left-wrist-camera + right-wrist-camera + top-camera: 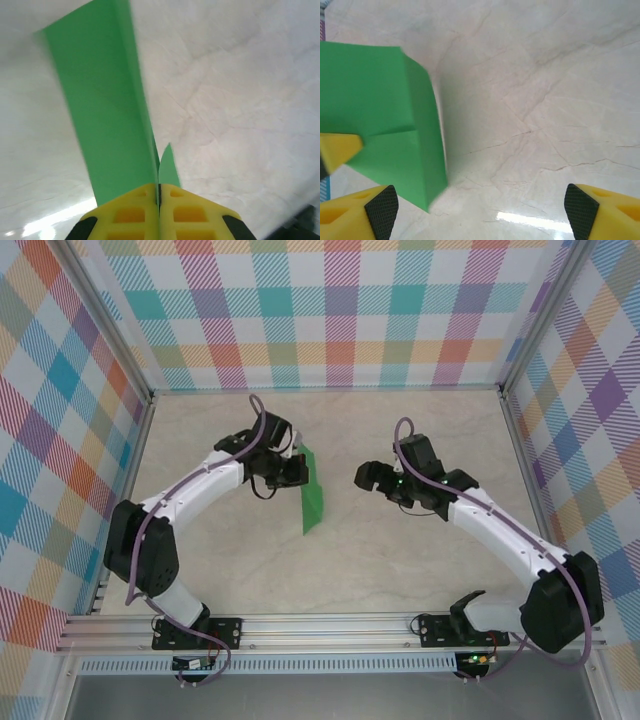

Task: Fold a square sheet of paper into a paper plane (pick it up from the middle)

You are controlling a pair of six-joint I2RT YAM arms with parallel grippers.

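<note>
**A:** How does the folded green paper (313, 496) look?

**B:** Plain bright green. From above it is a slim strip running far to near, narrowing to a point at its near end; the left wrist view shows it (107, 125) as a long smooth panel with a second layer tucked close behind its right edge. The right wrist view gives a broader face (385, 115) with sharp creases, one level and one slanting, meeting near its middle.

**A:** Where is it?

**B:** A little left of the middle of the pale marbled counter (420, 560), between the two arms. I cannot tell whether its near tip touches the counter.

**A:** And the left tool (293, 468)?

**B:** Pressed together partway along the paper's edge; in its own camera the yellow fingers (132, 212) meet with the green sheet pinched in the seam (159, 192).

**A:** The right tool (365, 477)?

**B:** Spread wide, gripping nothing; it sits just right of the paper, apart from it. In its wrist view the dark pads (382, 210) stand at opposite edges of the frame, with bare counter between them (480, 215).

**A:** The surroundings?

**B:** Pastel plaid walls (340, 310) on three sides; an aluminium rail (330, 630) along the near edge.
</note>
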